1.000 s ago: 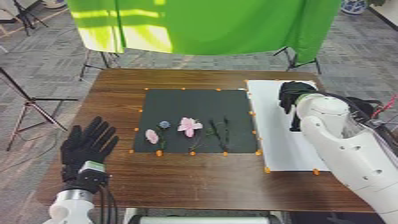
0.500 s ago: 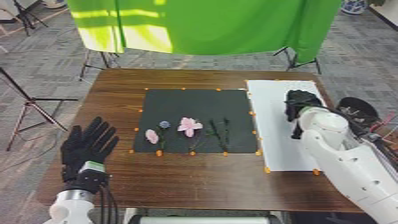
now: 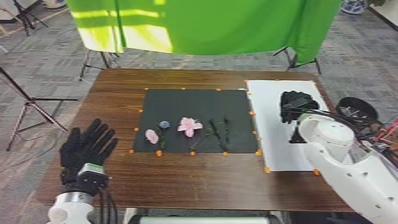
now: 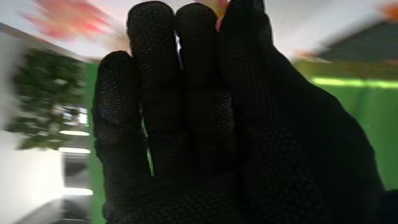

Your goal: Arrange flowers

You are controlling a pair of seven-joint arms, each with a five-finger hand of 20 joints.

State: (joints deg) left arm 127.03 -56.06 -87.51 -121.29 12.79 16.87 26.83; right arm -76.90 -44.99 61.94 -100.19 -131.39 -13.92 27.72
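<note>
In the head view, my left hand (image 3: 86,150) is open over the table's left side, left of the dark mat. My right hand (image 3: 298,104) is above the white sheet (image 3: 277,142); in the right wrist view the right hand (image 4: 191,125) has straight fingers close together. On the dark mat (image 3: 182,102) lie a pale pink bloom (image 3: 152,136), a small blue flower (image 3: 164,124), a larger pink flower (image 3: 188,126) and green stems (image 3: 225,132). Past the fingertips in the right wrist view is a blurred reddish-pink shape (image 4: 67,20).
Part of my black right hand shows over the white sheet beside my right forearm. A dark round container (image 3: 357,108) stands past the brown table's (image 3: 187,185) right edge. Orange markers line the mat and sheet. A green cloth (image 3: 209,30) hangs behind the table.
My right hand has moved nearer the robot over the white sheet, and its forearm has shifted too, uncovering more of the dark round container. The flowers on the mat have stayed put.
</note>
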